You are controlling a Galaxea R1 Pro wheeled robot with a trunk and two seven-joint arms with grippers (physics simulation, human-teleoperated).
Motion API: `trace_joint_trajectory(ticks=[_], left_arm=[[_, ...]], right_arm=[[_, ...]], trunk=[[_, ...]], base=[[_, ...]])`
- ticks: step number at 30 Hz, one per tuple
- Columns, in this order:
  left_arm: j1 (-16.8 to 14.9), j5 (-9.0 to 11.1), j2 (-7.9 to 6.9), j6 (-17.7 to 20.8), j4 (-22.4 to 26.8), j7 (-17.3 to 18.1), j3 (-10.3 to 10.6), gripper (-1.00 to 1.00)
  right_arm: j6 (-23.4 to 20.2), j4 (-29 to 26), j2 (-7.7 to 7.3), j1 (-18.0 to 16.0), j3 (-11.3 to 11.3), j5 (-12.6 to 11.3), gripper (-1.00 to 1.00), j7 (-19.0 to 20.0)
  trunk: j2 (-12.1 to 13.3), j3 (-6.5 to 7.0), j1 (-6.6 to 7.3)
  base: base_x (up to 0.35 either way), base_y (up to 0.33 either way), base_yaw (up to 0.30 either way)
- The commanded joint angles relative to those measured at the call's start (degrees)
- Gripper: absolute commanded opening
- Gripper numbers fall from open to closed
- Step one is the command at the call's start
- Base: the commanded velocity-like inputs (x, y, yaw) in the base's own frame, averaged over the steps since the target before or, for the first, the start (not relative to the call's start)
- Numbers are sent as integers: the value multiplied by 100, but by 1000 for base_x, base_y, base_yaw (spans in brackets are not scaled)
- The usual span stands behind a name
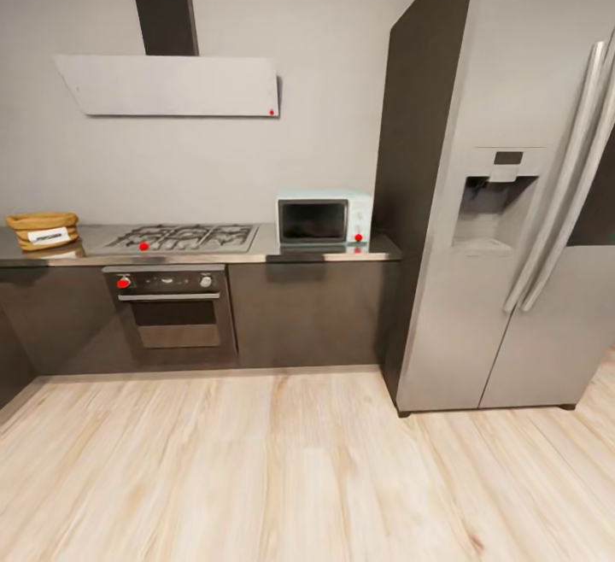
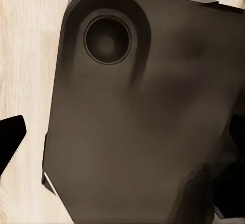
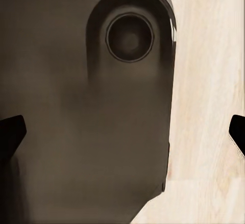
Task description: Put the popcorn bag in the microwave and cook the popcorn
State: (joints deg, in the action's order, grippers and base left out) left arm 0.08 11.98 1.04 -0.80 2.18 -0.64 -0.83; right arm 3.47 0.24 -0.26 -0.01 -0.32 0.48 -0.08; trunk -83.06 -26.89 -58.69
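Tan popcorn bag [image 1: 42, 231] upright (label outward) on countertop's [image 1: 256, 254] left end.

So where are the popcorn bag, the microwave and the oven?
popcorn bag [image 1: 42, 231]: head view, on its white label.
microwave [image 1: 313, 220]: head view, on its dark glass door.
oven [image 1: 176, 323]: head view, on its door window.

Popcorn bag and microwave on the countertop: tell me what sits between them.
In the head view, the gas hob lies between the popcorn bag and the microwave, set into the countertop.
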Motion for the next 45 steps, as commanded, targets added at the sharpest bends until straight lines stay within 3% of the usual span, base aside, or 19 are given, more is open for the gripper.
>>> trace_joint_trajectory(ticks=[1, 45], left_arm=[[1, 33, 2, -8, 5, -7, -5, 100], [1, 15, 2, -70, 10, -7, -14, 100]], right_arm=[[23, 3, 0, 0, -4, 5, 100, -1], [-1, -15, -45, 1, 5, -49, 100, -1]], trunk=[[-2, -4, -4], [-2, -4, -4]], base=[[326, 0, 0], [327, 0, 0]])
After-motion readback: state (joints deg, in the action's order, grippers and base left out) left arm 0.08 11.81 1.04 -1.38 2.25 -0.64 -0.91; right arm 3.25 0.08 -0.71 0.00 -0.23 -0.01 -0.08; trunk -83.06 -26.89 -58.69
